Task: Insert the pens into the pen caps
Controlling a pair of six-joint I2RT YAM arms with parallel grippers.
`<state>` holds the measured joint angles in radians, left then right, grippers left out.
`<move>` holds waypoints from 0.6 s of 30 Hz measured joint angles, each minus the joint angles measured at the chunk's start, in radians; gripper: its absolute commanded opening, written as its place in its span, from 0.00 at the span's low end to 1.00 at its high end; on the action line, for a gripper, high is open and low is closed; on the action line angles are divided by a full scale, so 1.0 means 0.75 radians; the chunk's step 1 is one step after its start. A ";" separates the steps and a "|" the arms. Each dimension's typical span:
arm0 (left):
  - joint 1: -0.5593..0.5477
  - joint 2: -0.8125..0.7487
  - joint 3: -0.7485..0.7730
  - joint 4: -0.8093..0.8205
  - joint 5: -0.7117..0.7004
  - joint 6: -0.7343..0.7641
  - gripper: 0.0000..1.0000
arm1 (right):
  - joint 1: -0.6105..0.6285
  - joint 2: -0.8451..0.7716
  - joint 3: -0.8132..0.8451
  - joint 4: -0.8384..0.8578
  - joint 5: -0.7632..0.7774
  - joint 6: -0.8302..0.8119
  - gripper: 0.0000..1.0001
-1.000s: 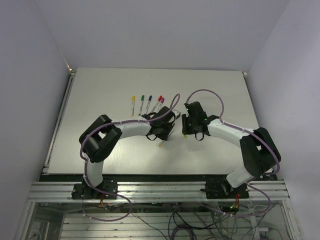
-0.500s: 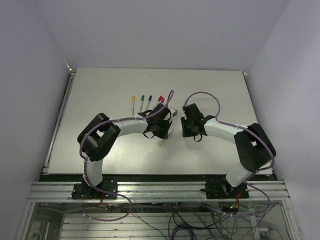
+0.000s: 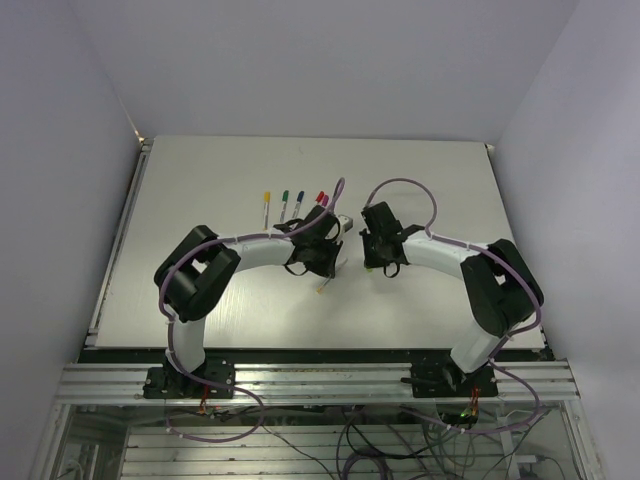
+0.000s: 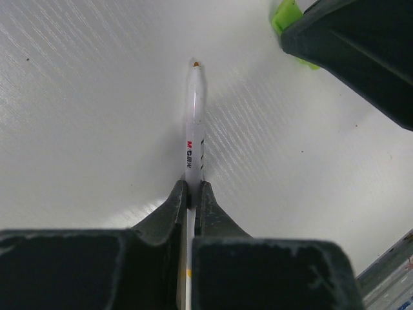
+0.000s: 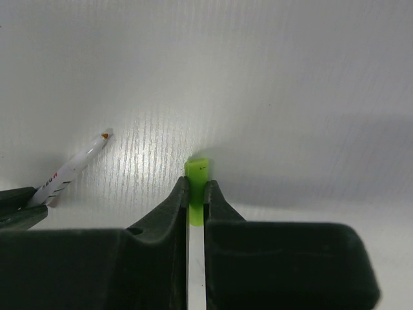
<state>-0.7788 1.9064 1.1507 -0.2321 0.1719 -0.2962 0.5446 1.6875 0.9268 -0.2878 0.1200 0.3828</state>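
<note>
My left gripper [image 4: 192,190] is shut on a white pen [image 4: 195,123] with a small orange tip, which points away over the table. My right gripper [image 5: 197,187] is shut on a light green pen cap [image 5: 197,177], whose end shows beyond the fingertips. The cap also shows at the top of the left wrist view [image 4: 287,16], to the right of the pen tip and apart from it. The pen shows at the left of the right wrist view [image 5: 71,169]. In the top view the left gripper [image 3: 330,240] and the right gripper [image 3: 372,240] face each other closely at mid-table.
Capped pens lie in a row behind the left gripper: yellow [image 3: 266,207], green [image 3: 284,203], blue [image 3: 299,203] and red [image 3: 319,200], with a purple one partly hidden by the arm. Purple cables loop over both arms.
My right gripper has come down and closed on the green cap. My left gripper has turned slightly with the pen.
</note>
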 measured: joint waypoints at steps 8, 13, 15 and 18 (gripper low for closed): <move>0.023 0.009 0.014 -0.001 0.051 0.001 0.07 | 0.000 0.028 0.050 -0.062 0.005 0.012 0.00; 0.053 0.019 0.043 -0.024 0.045 0.025 0.07 | -0.009 0.036 0.115 -0.081 0.070 0.041 0.00; 0.073 0.024 0.059 -0.039 0.030 0.041 0.07 | -0.024 0.032 0.154 -0.066 0.102 0.066 0.00; 0.101 0.031 0.080 -0.061 0.007 0.061 0.07 | -0.076 -0.005 0.177 0.003 0.136 0.114 0.00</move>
<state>-0.7029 1.9297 1.2110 -0.2775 0.1768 -0.2504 0.4873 1.6836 1.0595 -0.2859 0.2218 0.4686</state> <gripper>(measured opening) 0.098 0.046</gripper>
